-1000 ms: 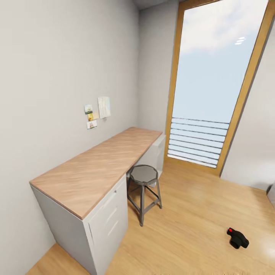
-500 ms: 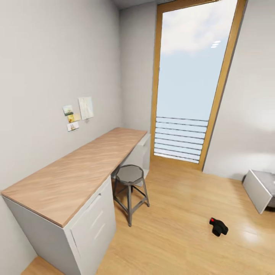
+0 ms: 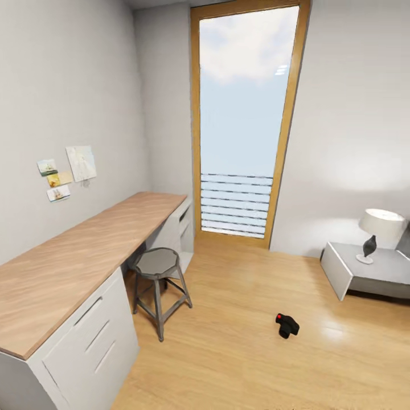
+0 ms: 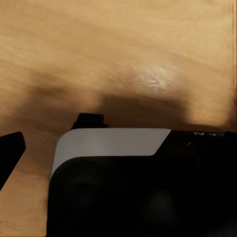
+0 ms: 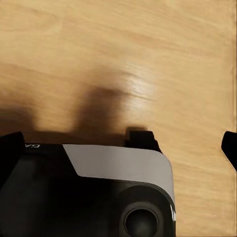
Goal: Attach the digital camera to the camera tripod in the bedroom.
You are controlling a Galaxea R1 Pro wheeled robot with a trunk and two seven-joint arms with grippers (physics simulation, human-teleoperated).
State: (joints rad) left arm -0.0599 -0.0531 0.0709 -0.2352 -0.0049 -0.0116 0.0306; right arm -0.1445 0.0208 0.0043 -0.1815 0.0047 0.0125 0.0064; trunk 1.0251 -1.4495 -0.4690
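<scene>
The digital camera [image 3: 287, 325], small and black with a red button on top, lies on the light wood floor right of the stool, out in the open. The camera tripod is out of view. In the left wrist view my left gripper [image 4: 49, 138] hangs over bare floor with its two black fingertips [image 4: 91, 120] apart and nothing between them. My right gripper [image 5: 185, 143] is likewise open above the floor, one fingertip [image 5: 140, 138] near the robot's black and white body [image 5: 118, 168].
A long wooden desk [image 3: 74, 256] with white drawers runs along the left wall, a grey metal stool [image 3: 158, 273] beside it. A tall wood-framed window [image 3: 245, 125] fills the far wall. A low grey nightstand [image 3: 347, 273] with a lamp [image 3: 378, 228] stands at the right.
The head view has swung to the right, bringing the nightstand and then the lamp into view. The digital camera still lies in the same place on the floor.
</scene>
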